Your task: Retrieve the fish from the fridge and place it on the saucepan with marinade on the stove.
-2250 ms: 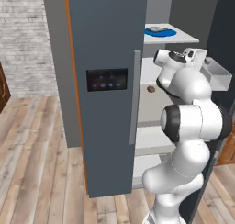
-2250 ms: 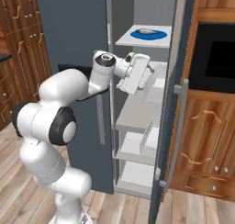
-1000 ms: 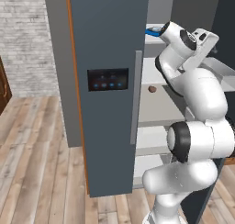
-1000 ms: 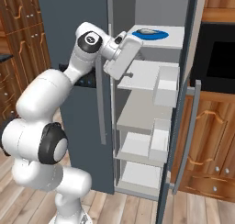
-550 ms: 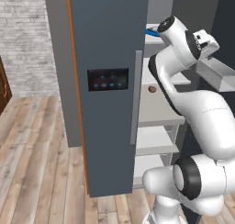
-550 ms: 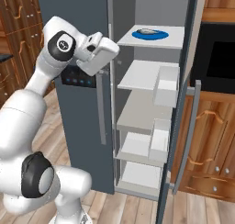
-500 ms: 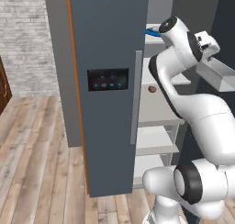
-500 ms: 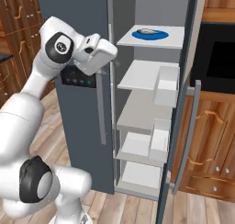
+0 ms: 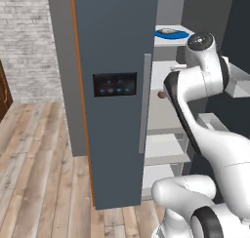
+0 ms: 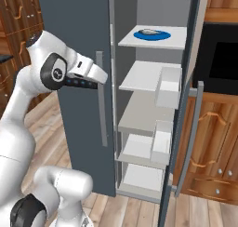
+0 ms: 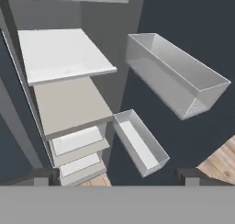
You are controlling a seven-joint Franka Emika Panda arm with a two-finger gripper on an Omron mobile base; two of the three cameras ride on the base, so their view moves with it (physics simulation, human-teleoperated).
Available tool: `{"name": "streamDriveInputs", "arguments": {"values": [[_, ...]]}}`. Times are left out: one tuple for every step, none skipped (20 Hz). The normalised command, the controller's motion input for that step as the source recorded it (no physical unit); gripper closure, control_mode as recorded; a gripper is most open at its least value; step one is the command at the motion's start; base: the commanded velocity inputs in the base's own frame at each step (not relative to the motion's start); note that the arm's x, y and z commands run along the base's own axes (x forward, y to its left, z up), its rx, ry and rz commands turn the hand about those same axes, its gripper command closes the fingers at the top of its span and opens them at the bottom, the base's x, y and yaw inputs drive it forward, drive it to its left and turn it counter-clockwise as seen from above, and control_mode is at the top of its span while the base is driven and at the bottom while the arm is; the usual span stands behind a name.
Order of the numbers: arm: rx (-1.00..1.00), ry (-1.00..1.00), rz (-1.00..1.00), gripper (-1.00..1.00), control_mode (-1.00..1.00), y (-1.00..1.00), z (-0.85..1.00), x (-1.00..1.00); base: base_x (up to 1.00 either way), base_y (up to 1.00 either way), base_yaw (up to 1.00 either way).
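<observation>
Here the dark fingers (image 11: 41, 176) stand wide apart over the fridge's (image 10: 83, 16) flat white shelves (image 11: 62, 53).

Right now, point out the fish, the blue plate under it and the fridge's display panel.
fish (image 10: 149, 32), right base view, middle of its grey body.
blue plate (image 10: 163, 36), right base view, bare rim right of the fish.
display panel (image 9: 114, 84), left base view, centre of the black panel.

Fish (image 10: 149, 32) on blue plate (image 10: 152, 35) on top fridge (image 10: 153, 105) shelf, too small to make out, beside closed door's edge in left base view, open door's bins cut by arm there, fingertips (image 11: 40, 175) barely visible.
</observation>
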Motion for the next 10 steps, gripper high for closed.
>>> {"name": "streamDriveInputs", "arguments": {"values": [[0.29,-0.09,0.12,-1.0,-1.0,0.19,0.0,-0.2,0.0,0.0,0.0],[0.27,-0.06,0.13,-1.0,-1.0,0.19,0.0,-0.19,0.0,0.0,0.0],[0.25,-0.03,0.12,-1.0,-1.0,0.23,0.0,-0.14,0.0,0.0,0.0],[0.23,-0.01,0.12,-1.0,-1.0,0.19,0.0,-0.06,0.0,0.0,0.0],[0.21,-0.01,0.13,-1.0,-1.0,0.14,0.01,-0.05,0.0,0.0,0.0],[0.19,-0.01,0.13,-1.0,-1.0,0.15,0.01,0.0,0.0,0.0,0.0],[0.17,-0.01,0.13,-1.0,-1.0,0.11,0.01,-0.01,0.0,0.0,0.0],[0.15,0.0,0.13,-1.0,-1.0,0.16,0.0,0.0,0.0,0.0,0.0],[0.14,-0.01,0.13,-1.0,-1.0,0.14,0.0,0.0,0.0,0.0,0.0],[0.12,-0.01,0.14,-1.0,-1.0,0.14,0.0,0.0,0.0,0.0,0.0]]}}
